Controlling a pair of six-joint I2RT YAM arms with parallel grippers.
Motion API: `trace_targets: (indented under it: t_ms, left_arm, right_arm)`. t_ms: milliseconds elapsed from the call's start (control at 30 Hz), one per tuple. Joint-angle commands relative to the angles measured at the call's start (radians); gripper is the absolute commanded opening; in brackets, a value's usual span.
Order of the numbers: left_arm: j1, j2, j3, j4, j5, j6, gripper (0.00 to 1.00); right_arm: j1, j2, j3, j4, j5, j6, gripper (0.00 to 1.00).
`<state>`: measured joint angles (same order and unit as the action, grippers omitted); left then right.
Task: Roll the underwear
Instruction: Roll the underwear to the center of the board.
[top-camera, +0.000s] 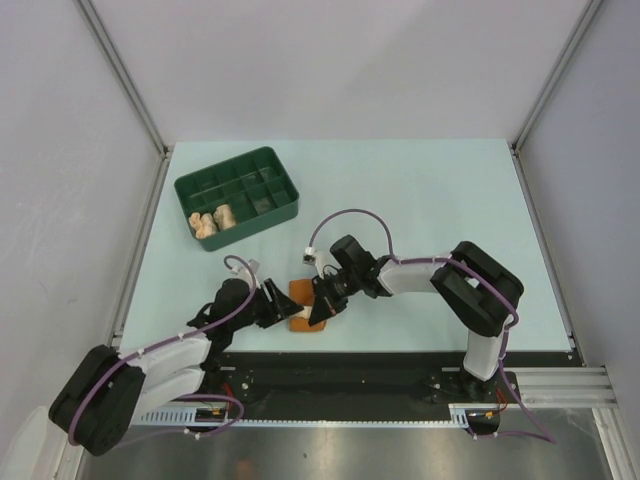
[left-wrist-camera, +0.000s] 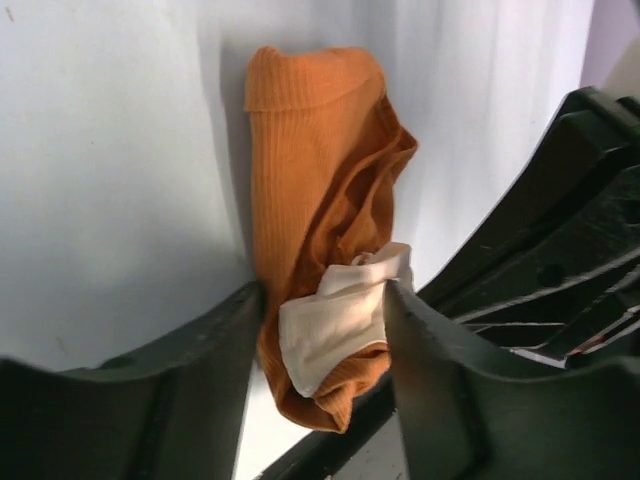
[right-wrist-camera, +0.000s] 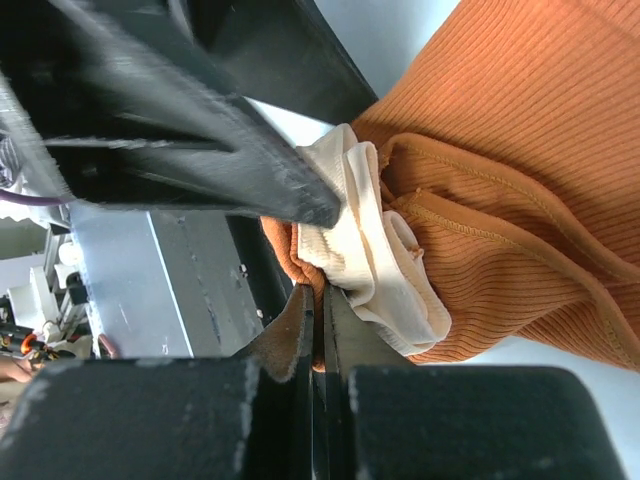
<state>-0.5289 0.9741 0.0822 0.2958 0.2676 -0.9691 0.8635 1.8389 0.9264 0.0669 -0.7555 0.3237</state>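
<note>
Pale green table (top-camera: 420, 190), green tray (top-camera: 268, 217) holding rolled pieces (top-camera: 212, 222) well behind the rust-orange underwear (top-camera: 303, 322). Left gripper (left-wrist-camera: 320, 310) straddles it, can't tell if it's squeezing. Right gripper (right-wrist-camera: 312, 300) is pressed shut, crowding its edge.

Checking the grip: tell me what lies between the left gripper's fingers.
The orange underwear, its cream edging bunched up, fills the left gripper's gap; the left wrist view shows it.

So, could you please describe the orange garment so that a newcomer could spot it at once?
On the pale table, look at the middle of the near edge. The rust-orange underwear lies there, ribbed, with cream edging. The pale rolled garments sit apart in the dark green tray, so it alone is orange and loose.
</note>
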Motion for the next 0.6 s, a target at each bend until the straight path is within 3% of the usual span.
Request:
trace_targets:
  t_ms: [0, 133, 167, 200, 267, 300, 333, 433, 567]
  left_arm:
    - [-0.008, 0.089, -0.073, -0.018, 0.016, 0.036, 0.54]
    - [-0.013, 0.110, -0.065, -0.004, 0.022, 0.049, 0.30]
    - [-0.013, 0.123, -0.061, -0.017, 0.019, 0.064, 0.21]
    - [-0.014, 0.150, -0.043, -0.023, 0.036, 0.091, 0.00]
    - [-0.013, 0.169, -0.026, -0.040, 0.050, 0.113, 0.00]
    - [-0.013, 0.179, -0.018, -0.049, 0.054, 0.122, 0.00]
    - [-0.013, 0.181, -0.007, -0.055, 0.062, 0.144, 0.00]
    - [-0.013, 0.176, 0.005, -0.090, 0.068, 0.176, 0.00]
    - [-0.013, 0.163, 0.016, -0.138, 0.065, 0.204, 0.00]
  right_arm:
    - [-0.012, 0.017, 0.020, 0.008, -0.034, 0.024, 0.00]
    - [-0.017, 0.016, 0.020, 0.027, -0.044, 0.034, 0.00]
    - [-0.017, 0.010, 0.020, 0.028, -0.042, 0.029, 0.00]
    - [-0.017, -0.016, 0.020, 0.016, -0.021, 0.009, 0.01]
    - [-0.015, -0.053, 0.020, -0.001, 0.001, -0.024, 0.23]
    - [-0.009, -0.070, 0.020, -0.022, 0.028, -0.044, 0.38]
    - [-0.003, -0.087, 0.020, -0.038, 0.047, -0.063, 0.44]
    - [0.032, -0.153, 0.020, -0.100, 0.136, -0.143, 0.54]
    - [0.095, -0.213, 0.020, -0.147, 0.305, -0.245, 0.57]
